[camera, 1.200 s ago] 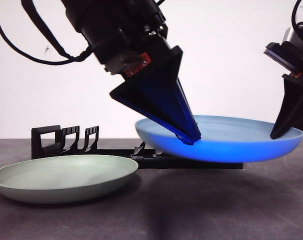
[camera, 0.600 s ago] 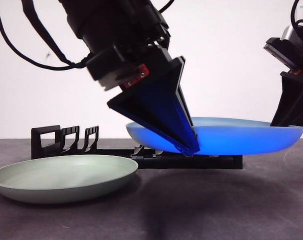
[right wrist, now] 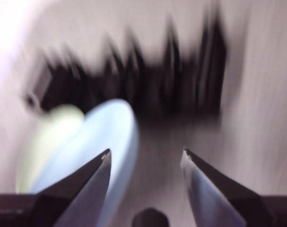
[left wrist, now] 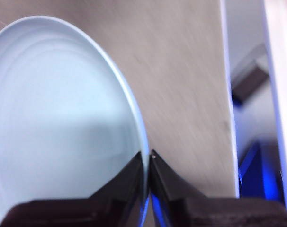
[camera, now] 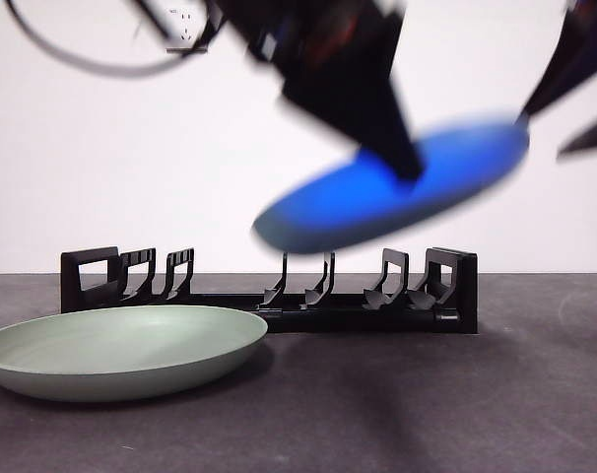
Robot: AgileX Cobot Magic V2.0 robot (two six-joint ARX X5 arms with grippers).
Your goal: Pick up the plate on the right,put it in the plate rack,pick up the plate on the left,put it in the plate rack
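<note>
The left gripper (left wrist: pixel 147 158) is pinching the blue plate (camera: pixel 397 187) above the plate rack (camera: pixel 279 296), while the right gripper (right wrist: pixel 146 158) is hanging partly open.

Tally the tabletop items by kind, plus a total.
Plates: 2, one round blue plate held tilted in the air by the left gripper, one round pale green plate lying on the table.
Racks: 1, the long black plastic plate rack.
Total: 3.
</note>
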